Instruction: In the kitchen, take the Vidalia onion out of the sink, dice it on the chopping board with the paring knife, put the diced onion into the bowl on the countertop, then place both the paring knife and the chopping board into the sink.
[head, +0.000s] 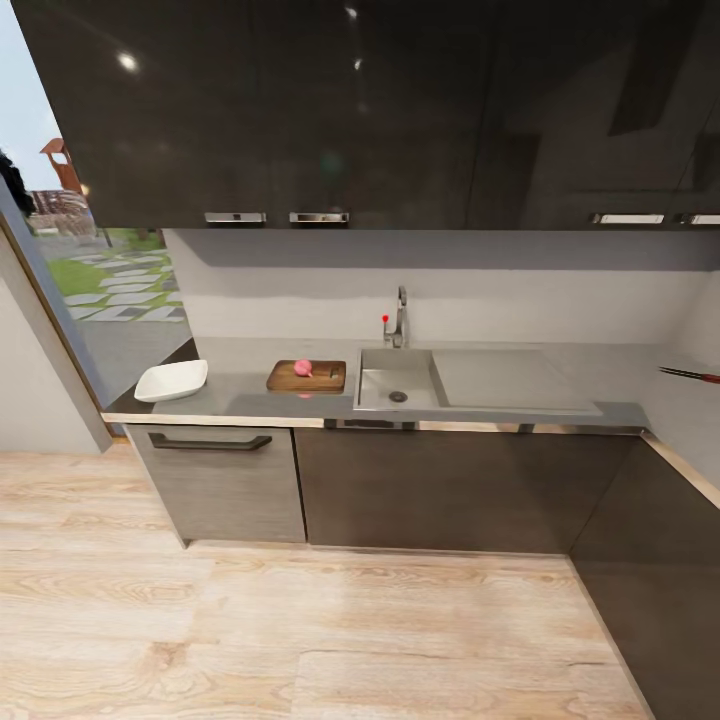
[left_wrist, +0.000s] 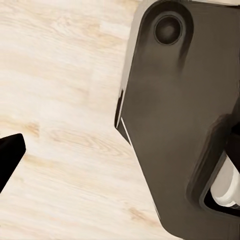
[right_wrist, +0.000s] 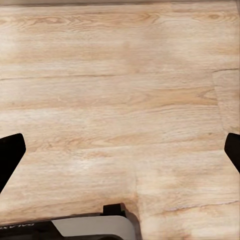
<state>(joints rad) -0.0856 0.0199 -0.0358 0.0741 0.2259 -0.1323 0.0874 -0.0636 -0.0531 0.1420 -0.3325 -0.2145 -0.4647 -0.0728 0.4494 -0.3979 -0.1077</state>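
Across the room, the pinkish Vidalia onion (head: 304, 368) sits on the dark brown chopping board (head: 306, 378) on the grey countertop (head: 250, 402). Just right of the board is the steel sink (head: 398, 380), its basin showing only the drain, with the chrome tap (head: 400, 320) behind it. The white bowl (head: 171, 380) rests left of the board. A slim red and dark object, apparently the paring knife (head: 690, 375), lies at the countertop's far right. My right gripper (right_wrist: 120, 155) hangs open over the wooden floor. My left gripper (left_wrist: 120, 155) shows one dark fingertip (left_wrist: 9, 156) set wide, beside my dark base.
Dark cabinets (head: 440, 490) run under the counter and turn a corner at the right (head: 650, 560). Glossy wall cupboards (head: 360, 110) hang above. A glass door (head: 110, 300) is at the left. Light wooden floor (head: 300, 630) stretches between me and the counter.
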